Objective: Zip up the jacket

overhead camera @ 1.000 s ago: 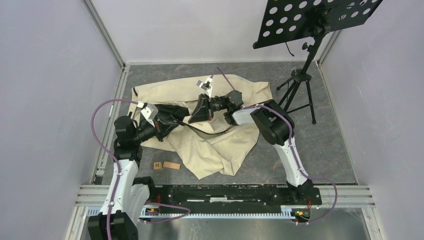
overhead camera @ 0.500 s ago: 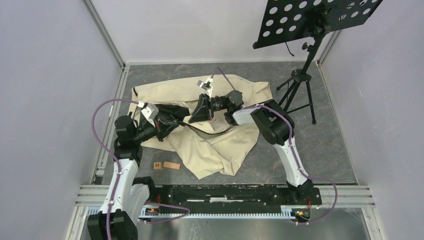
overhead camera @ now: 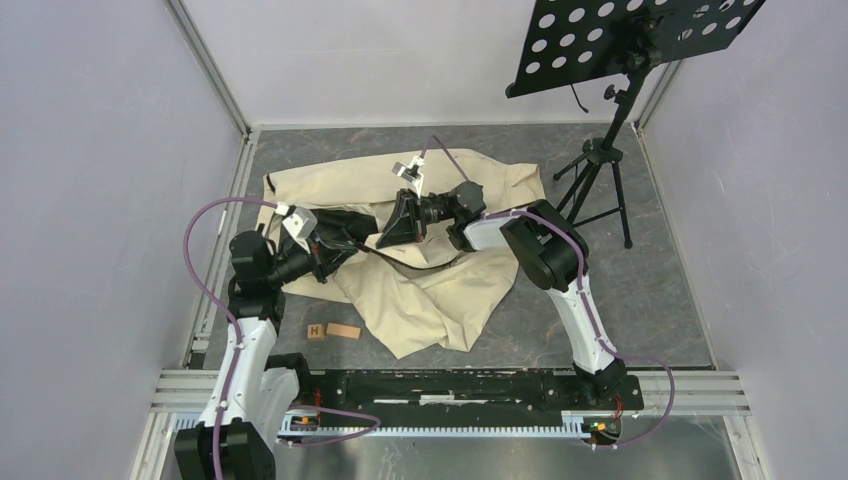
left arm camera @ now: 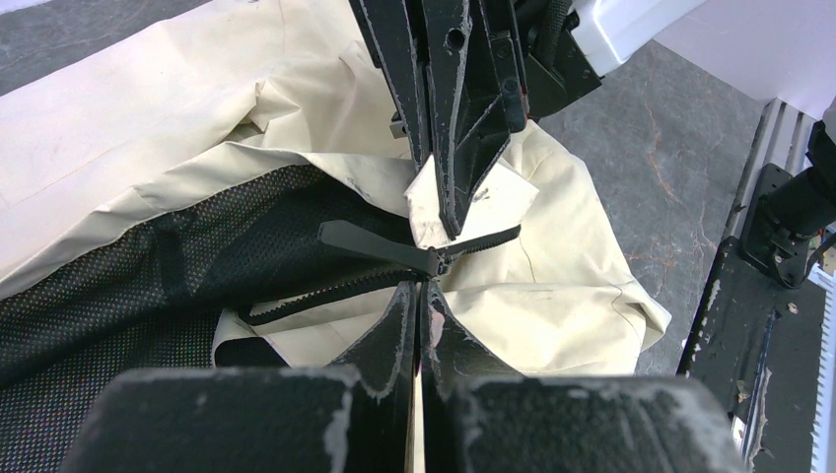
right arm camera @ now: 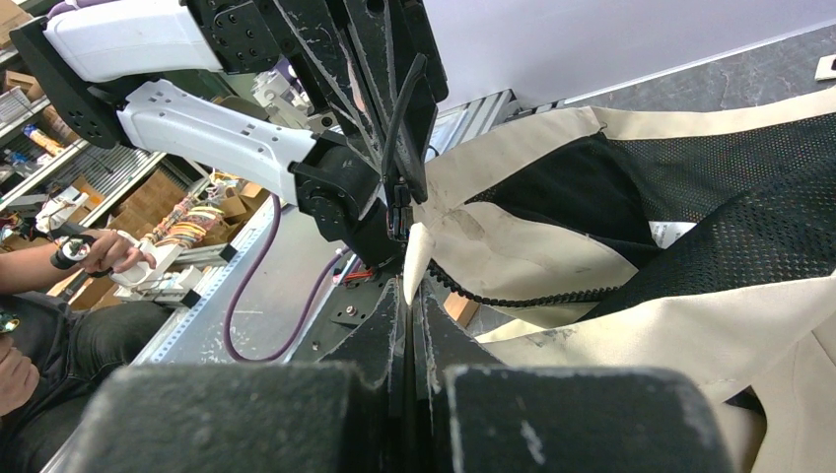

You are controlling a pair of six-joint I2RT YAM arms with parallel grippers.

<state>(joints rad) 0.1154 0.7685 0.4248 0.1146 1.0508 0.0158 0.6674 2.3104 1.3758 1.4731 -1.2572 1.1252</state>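
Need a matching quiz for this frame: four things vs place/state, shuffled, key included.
1 jacket
2 blocks
3 music stand
4 left pincer

A standing at the far right
B shut at the zipper
C spread out, front still open
D just off the jacket's near-left edge

Pairs: 1-C, 2-D, 3-A, 4-B

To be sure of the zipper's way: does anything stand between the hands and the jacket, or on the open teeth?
Nothing visible. The left hand and right hand are shut on the jacket at the slider; the open teeth lie bare.
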